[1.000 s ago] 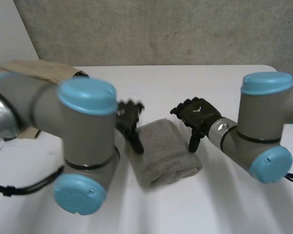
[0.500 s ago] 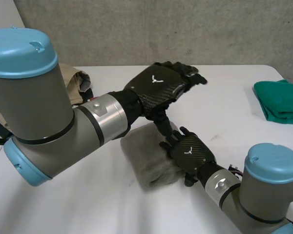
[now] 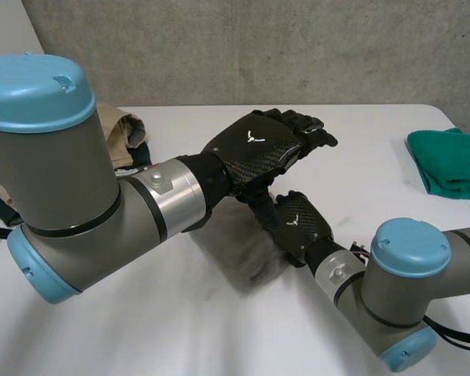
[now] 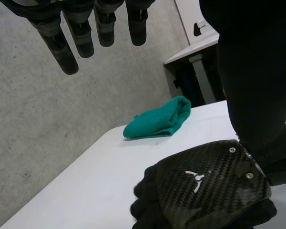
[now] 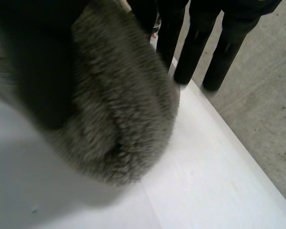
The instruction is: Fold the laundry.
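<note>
A folded grey towel [image 3: 239, 254] lies on the white table [image 3: 376, 149] in the head view. My right hand [image 3: 299, 225] is on the towel's right edge, back upward. In the right wrist view the grey towel [image 5: 124, 133] bulges between the thumb and the fingers [image 5: 195, 47], so the hand is shut on it. My left hand [image 3: 254, 145] hovers above the towel and the right hand, clear of both. In the left wrist view its fingers [image 4: 69, 43] hang straight and hold nothing, with the right hand [image 4: 205, 186] below them.
A folded green cloth [image 3: 450, 160] lies at the table's right side, also seen past the left hand as the green cloth [image 4: 157, 121]. A beige cloth [image 3: 121, 125] sits at the back left behind my left arm. A concrete wall stands behind the table.
My left hand has risen from the towel's left side to above it. My right hand has moved onto the towel's right edge and closed on it; the towel shifts.
</note>
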